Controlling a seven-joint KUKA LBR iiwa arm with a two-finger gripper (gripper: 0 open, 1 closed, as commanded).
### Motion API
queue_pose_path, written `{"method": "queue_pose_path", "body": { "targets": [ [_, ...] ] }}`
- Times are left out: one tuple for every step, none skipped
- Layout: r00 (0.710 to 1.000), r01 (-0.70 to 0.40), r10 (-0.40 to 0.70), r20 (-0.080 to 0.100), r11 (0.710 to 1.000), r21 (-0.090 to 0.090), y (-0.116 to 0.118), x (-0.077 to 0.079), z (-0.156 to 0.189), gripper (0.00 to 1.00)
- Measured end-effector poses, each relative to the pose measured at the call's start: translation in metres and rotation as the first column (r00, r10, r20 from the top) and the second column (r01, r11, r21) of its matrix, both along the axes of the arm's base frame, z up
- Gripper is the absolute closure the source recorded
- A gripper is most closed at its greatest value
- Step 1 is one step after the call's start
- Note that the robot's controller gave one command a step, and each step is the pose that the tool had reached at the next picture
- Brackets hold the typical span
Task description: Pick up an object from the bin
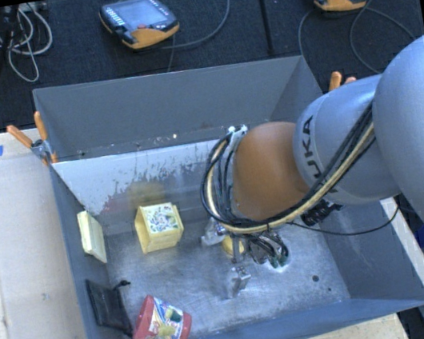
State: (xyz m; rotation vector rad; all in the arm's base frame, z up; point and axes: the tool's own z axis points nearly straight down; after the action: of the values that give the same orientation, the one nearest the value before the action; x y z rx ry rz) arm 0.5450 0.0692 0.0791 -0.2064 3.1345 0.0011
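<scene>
My gripper (238, 278) hangs low over the bin floor, right of the middle, under the orange wrist cover. A small yellow thing (227, 244) peeks out just behind it, mostly hidden by the wrist. A yellow cube-shaped box with a green printed top (159, 226) stands to the left of the gripper, well apart from it. A red tub with a colourful label (163, 323) lies near the front wall, to the gripper's lower left.
A pale yellow sponge-like slab (91, 235) leans against the left wall. A black flat thing (107, 307) lies in the front left corner beside the red tub. The arm and its cables cover the bin's right side.
</scene>
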Motion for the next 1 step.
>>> {"method": "queue_pose_path", "body": {
  "targets": [
    [0.999,0.034,-0.034,-0.002,0.999,0.0,-0.0151,0.0446,0.034,0.0]
  ]
}}
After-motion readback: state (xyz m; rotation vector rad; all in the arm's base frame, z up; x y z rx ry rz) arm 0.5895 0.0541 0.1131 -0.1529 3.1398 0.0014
